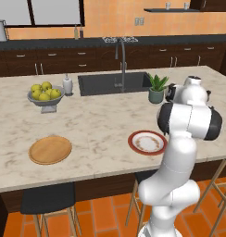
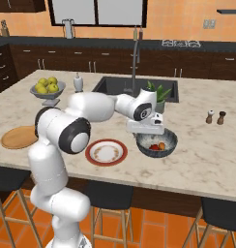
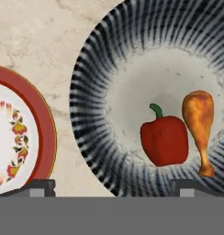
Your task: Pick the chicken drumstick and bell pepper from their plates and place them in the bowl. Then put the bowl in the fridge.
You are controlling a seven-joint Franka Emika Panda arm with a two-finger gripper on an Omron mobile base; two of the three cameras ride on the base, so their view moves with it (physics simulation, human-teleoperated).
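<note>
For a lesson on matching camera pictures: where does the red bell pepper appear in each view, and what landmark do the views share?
Left base view: I cannot find the pepper; the arm stands in front of that spot.
Right base view: the bell pepper lies in the bowl, right of centre.
Hand view: the pepper lies lower right in the bowl, left of the chicken drumstick.
Shared landmark: the red-rimmed plate.

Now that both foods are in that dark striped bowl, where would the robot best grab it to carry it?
Probably the rim of the bowl on the side nearest the red-rimmed plate, coming straight down from above with one of the open jaws inside the wall and one outside. The wall there is thin and bare, while the bell pepper and chicken drumstick lie toward the other side.
</note>
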